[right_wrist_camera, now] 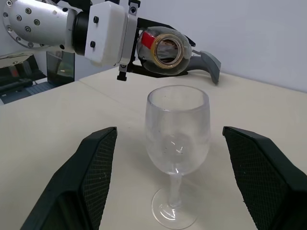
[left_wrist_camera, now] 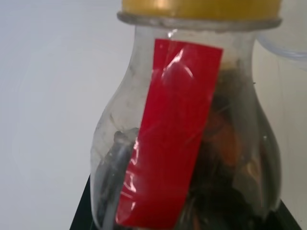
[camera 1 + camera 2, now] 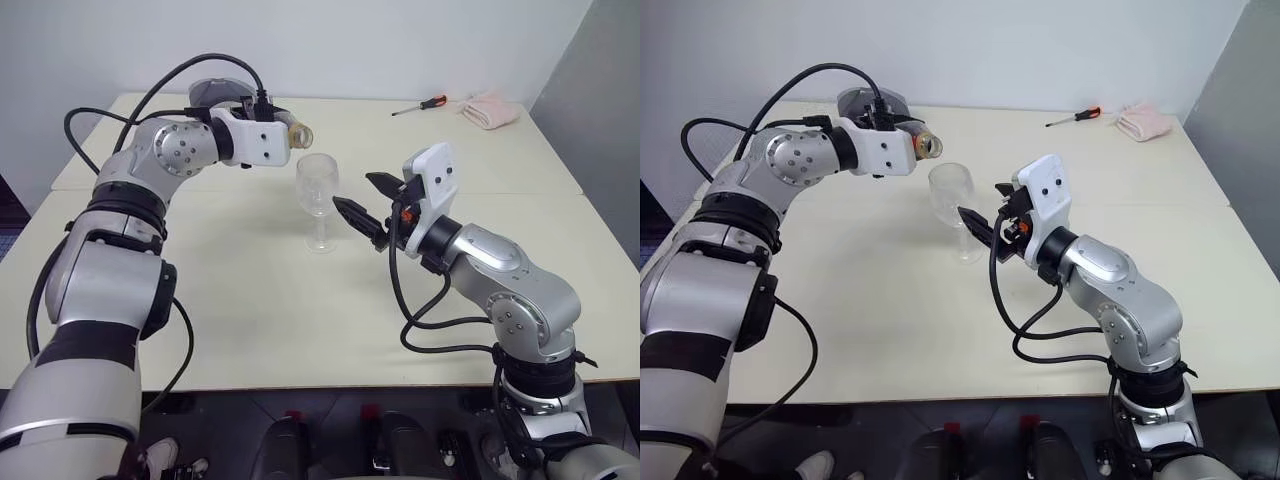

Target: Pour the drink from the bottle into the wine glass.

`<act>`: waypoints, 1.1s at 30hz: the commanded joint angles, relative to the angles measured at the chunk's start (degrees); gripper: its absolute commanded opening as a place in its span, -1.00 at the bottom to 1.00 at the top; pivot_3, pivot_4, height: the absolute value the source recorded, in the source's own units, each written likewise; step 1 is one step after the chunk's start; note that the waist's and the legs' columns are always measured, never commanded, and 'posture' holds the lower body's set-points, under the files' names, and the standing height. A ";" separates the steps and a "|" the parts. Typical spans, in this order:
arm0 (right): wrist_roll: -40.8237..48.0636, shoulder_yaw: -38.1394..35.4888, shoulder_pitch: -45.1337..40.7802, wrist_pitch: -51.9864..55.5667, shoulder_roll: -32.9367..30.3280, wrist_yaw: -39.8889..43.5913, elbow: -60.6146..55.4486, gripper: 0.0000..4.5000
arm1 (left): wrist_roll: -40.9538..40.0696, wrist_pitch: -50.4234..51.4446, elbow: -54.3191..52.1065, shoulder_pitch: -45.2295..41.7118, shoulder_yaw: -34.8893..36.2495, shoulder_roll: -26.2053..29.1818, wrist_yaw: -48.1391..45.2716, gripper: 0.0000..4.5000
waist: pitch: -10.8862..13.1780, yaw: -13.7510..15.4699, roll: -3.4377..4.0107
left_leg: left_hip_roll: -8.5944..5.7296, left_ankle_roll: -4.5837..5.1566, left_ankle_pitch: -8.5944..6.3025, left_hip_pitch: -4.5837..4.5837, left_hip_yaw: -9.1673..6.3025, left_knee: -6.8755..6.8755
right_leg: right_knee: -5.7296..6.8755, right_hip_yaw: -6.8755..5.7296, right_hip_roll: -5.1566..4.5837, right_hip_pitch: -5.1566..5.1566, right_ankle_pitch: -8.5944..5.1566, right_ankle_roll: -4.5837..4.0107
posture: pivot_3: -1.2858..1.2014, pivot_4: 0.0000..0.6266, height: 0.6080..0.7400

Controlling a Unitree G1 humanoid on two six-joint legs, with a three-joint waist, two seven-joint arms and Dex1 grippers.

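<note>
Left eye view: cream tabletop [image 3: 250,320], made of two boards joined by a seam running across behind the wine glass; pale grey-white wall behind, darker grey wall at the far right.

Wine glass [image 3: 318,200]: clear, stemmed, upright on its round foot near the tabletop's middle. Bowl looks empty.

Bottle [image 1: 163,52]: clear plastic, red label strip, yellow-rimmed mouth. Held tilted onto its side above and behind the glass rim, mouth turned toward the glass. Dark contents show inside through the mouth and in the left wrist view. No stream visible.

Left gripper [image 3: 923,145]: jaws clamped on the bottle body, raised above the tabletop just beside the glass.

Right gripper [image 3: 364,205]: jaws spread wide, both black fingers just to the right of the glass bowl and stem, apart from the glass, nothing held.

Screwdriver [image 3: 420,105]: red handle, lying at the far edge of the tabletop.

Pink cloth [image 3: 490,110]: folded, just beside the screwdriver at the far right corner.

Grey curved object [image 1: 208,64]: on the tabletop behind the bottle; kind cannot be told.
</note>
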 commanded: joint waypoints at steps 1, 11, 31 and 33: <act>-0.14 -0.38 -0.37 -1.20 0.12 0.20 -1.29 0.68 | 0.63 -1.64 -1.05 -3.52 -0.28 1.26 2.54 -0.27 | 0.00 0.00 0.00 | 0.00 0.00 0.00 0.00 0.00 0.00 | 0.00 0.00 0.00 0.00 0.00 0.00 | 0.03 -0.52 1.00; -0.25 -0.37 -0.23 -1.29 0.37 0.07 -1.21 0.68 | 3.63 -3.01 -0.69 -4.87 -2.43 1.95 5.23 -0.27 | 0.00 -0.01 0.00 | 0.00 0.00 0.00 0.00 0.00 0.02 | 0.02 -0.02 0.00 -0.01 0.00 0.00 | 0.03 -0.52 1.00; -0.18 -0.33 -0.14 -1.27 0.42 0.23 -1.05 0.68 | 6.85 -3.26 -0.25 -6.30 -4.65 3.28 8.80 -0.27 | 0.00 -0.01 0.00 | 0.00 0.00 0.00 0.00 0.01 0.10 | 0.07 -0.01 0.00 0.00 0.00 0.00 | 0.03 -0.52 1.00; -0.19 -0.33 -0.10 -1.30 0.42 0.24 -1.06 0.68 | 7.05 -3.30 -0.22 -6.42 -4.87 3.31 9.11 -0.27 | 0.00 -0.01 0.00 | 0.00 0.00 0.00 0.00 0.01 0.11 | 0.08 -0.01 0.00 0.00 0.00 0.00 | 0.03 -0.52 1.00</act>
